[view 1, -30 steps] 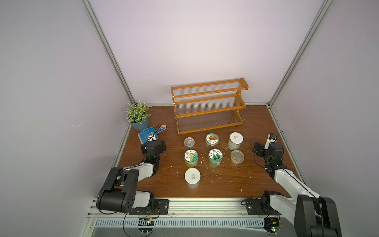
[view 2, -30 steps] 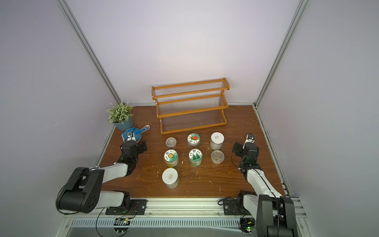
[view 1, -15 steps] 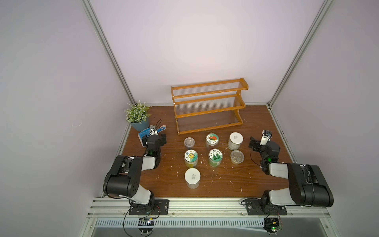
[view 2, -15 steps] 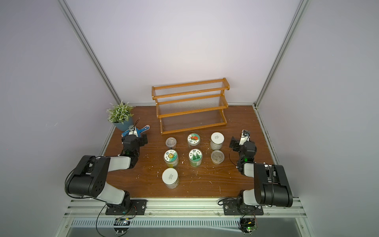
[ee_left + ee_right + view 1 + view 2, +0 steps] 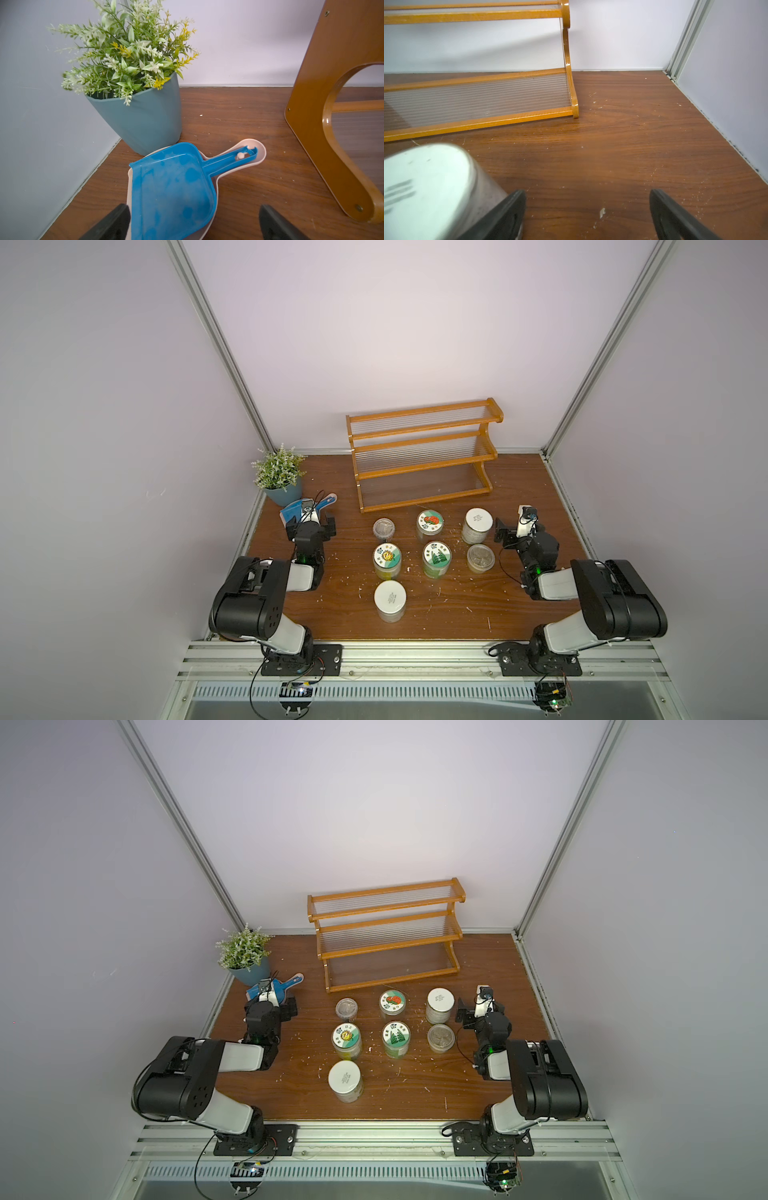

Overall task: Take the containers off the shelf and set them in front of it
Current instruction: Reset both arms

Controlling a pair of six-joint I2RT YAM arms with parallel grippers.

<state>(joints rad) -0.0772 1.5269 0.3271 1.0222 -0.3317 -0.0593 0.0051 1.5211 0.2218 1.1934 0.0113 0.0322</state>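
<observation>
The orange-brown wooden shelf (image 5: 422,456) (image 5: 386,936) stands at the back with all three tiers bare. Several containers sit on the table in front of it, among them a white-lidded jar (image 5: 478,522) (image 5: 425,187), a jar with a red picture on its lid (image 5: 429,522), a green-leaf-lidded jar (image 5: 436,556) and a front white-lidded jar (image 5: 390,598). My left gripper (image 5: 311,526) (image 5: 192,222) is open, low at the table's left. My right gripper (image 5: 519,529) (image 5: 587,214) is open beside the white-lidded jar, with only bare wood between its fingers.
A blue pot with a green plant (image 5: 282,489) (image 5: 141,116) stands in the back left corner. A blue dustpan (image 5: 172,187) on a pink one lies under my left gripper. The shelf's side piece (image 5: 332,104) is near it. Walls close off three sides.
Both arms have shifted a little, with their grippers still out in front. The right gripper has shifted a little left towards the white-lidded jar. The containers have not moved.
</observation>
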